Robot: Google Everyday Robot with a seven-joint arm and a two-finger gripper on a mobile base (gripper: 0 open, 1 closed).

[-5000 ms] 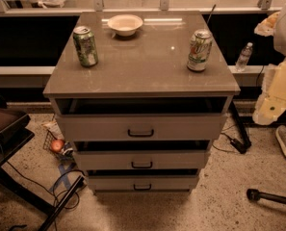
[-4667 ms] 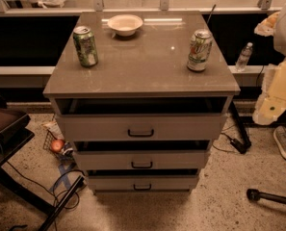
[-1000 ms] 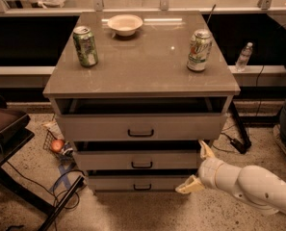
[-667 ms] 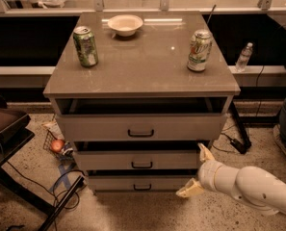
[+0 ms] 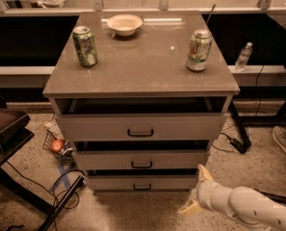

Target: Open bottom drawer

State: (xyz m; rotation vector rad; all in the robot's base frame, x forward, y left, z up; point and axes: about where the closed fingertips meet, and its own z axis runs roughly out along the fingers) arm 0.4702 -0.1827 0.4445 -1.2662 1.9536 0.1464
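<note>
The grey-beige cabinet has three drawers with black bar handles. The bottom drawer is the slimmest, with its handle at the middle of its front, and a dark gap shows above its panel. My gripper is on a white arm coming in from the lower right. It is open, with one cream finger pointing up and the other pointing left and down. It sits just right of the bottom drawer's front, near the cabinet's lower right corner, well right of the handle.
Two green cans and a white bowl stand on the cabinet top. A dark chair, cables and small litter lie at the left. A water bottle, cables and a shoe are at the right.
The arm, out at the right edge five seconds ago, has come in low at the lower right. Over the last second the gripper has moved mostly down.
</note>
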